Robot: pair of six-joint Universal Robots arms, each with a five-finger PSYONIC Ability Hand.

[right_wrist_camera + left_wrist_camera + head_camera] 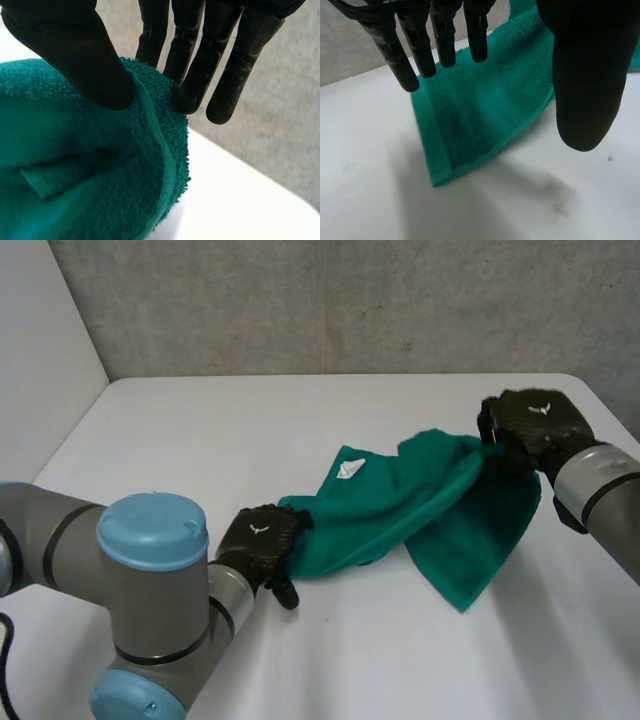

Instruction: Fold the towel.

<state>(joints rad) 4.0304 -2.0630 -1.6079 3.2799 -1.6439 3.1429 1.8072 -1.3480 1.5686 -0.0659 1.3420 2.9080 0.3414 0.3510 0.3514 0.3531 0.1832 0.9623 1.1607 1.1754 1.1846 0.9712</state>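
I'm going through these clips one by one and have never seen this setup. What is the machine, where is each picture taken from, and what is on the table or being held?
This is a two-armed robot at a white table. Each arm ends in a black hand. The head view looks down from between the arms, so the left hand is at its left and the right hand at its right. The other two pictures come from cameras on the wrists, each looking along its own palm. On the table is one green towel, crumpled, with a small white label. The right hand pinches one end between thumb and fingers and holds it off the table. The left hand is at the opposite end, its fingers straight and not closed on the cloth.
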